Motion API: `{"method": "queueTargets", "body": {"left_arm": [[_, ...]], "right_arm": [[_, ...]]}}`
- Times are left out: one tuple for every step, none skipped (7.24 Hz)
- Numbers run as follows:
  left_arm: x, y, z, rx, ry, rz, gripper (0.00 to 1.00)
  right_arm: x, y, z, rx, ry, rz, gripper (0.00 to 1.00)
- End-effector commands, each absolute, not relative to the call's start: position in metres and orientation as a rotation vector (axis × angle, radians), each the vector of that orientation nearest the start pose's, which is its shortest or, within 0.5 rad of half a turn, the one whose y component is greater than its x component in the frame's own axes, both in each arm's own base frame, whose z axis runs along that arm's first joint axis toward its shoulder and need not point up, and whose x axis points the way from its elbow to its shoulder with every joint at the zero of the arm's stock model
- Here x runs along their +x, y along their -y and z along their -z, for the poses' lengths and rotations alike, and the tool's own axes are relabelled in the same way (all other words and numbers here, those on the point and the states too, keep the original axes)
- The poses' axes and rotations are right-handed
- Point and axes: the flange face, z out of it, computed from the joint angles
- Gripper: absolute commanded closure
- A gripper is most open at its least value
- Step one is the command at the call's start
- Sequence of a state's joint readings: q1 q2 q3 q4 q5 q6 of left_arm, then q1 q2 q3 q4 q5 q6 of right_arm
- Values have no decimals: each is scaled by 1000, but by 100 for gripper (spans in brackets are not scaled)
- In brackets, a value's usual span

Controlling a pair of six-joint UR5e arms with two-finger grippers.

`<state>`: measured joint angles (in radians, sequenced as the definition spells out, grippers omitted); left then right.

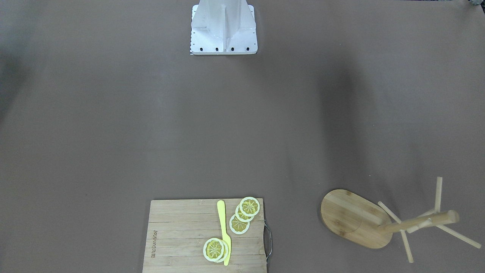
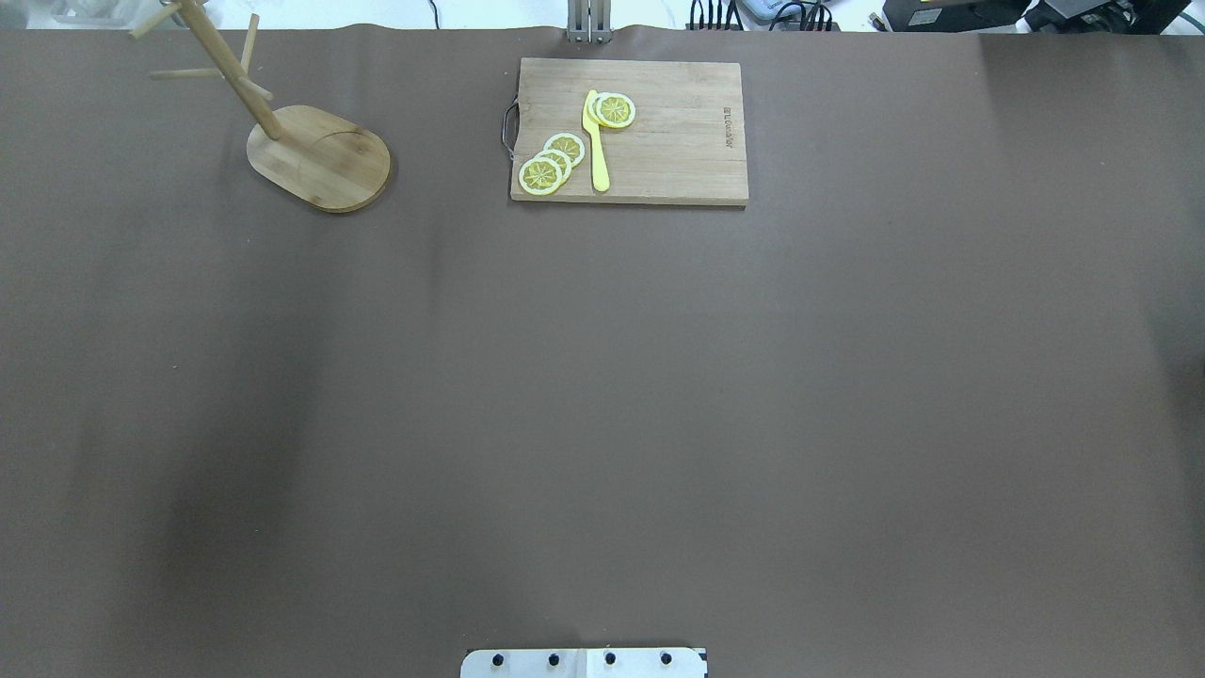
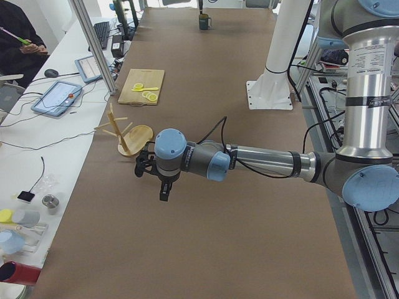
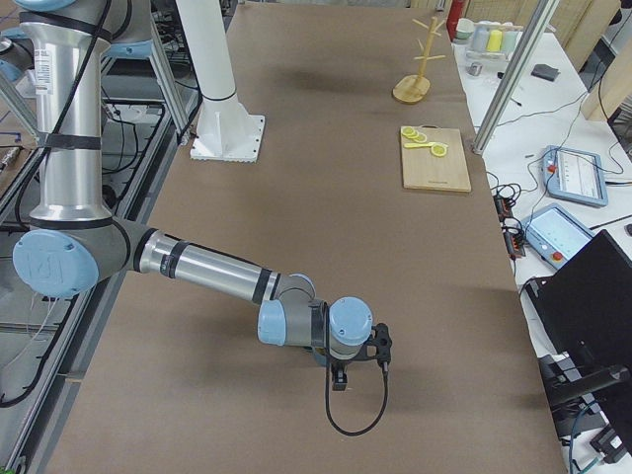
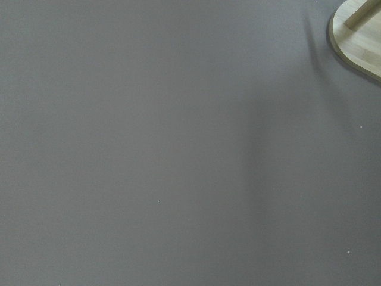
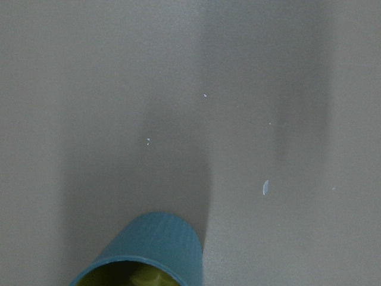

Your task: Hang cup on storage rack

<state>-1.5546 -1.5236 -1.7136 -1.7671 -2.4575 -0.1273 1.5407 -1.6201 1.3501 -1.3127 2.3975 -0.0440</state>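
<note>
"Cup [image 6: 146, 247] first: where is it, and do you have it?"

"It sits close under my right end effector [image 4: 339, 377], near the right edge of the tabletop [image 2: 602, 377], about midway between my side and the far edge. Only the side cameras show that end effector, so I cannot tell whether its fingers are spread or closed, but they do not hold the cup. Nor can I tell whether the fingers are spread or closed on my left end effector [image 3: 164, 189], which hangs over bare tabletop toward the left edge."

"How will the cup handle?"

"I judge it rigid and fairly heavy for its size. It is probably glazed and brittle, so it should not knock against wood. The ribbed slate-blue wall should give better purchase than a smooth one. I would pinch the rim, one finger inside and one outside, on the side away from the loop handle, so the loop is free for a peg. The handle is outside my wrist view, so I must find it first."

"Anything inside it?"

"I see only a slice of the mouth, with its yellowish-green lining. I cannot tell whether anything lies at the bottom."

"And farther off?"

"A cutting board [image 2: 678, 141] lies at the middle of the far edge, carrying lemon slices [image 2: 551, 165] and a yellow knife [image 2: 596, 141]. The storage rack [image 2: 320, 160] stands upright toward the far-left corner, well apart from the cup. Its pegs are bare."
</note>
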Motion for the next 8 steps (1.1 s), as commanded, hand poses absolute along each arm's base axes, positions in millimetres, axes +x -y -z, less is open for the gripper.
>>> {"method": "queueTargets", "body": {"left_arm": [[-49, 485, -580, 208, -898, -25, 2], [-49, 485, -579, 210, -898, -25, 2], [-49, 485, -579, 211, -898, -24, 2], [-49, 485, -575, 215, -898, -26, 2], [-50, 484, -574, 218, -898, -25, 2], [-50, 483, -576, 212, -898, -23, 2], [-50, 484, -574, 213, -907, -24, 2], [-50, 484, -574, 211, -922, -23, 2]], "right_arm": [[29, 461, -763, -40, 834, 65, 0], [27, 460, -764, -45, 834, 65, 11], [27, 459, -765, -49, 833, 61, 60], [27, 458, -766, -48, 832, 65, 100], [25, 458, -764, -46, 834, 69, 100], [20, 461, -760, -43, 834, 80, 100], [17, 467, -752, -40, 835, 72, 100], [13, 478, -718, -50, 882, -45, 100]]}}
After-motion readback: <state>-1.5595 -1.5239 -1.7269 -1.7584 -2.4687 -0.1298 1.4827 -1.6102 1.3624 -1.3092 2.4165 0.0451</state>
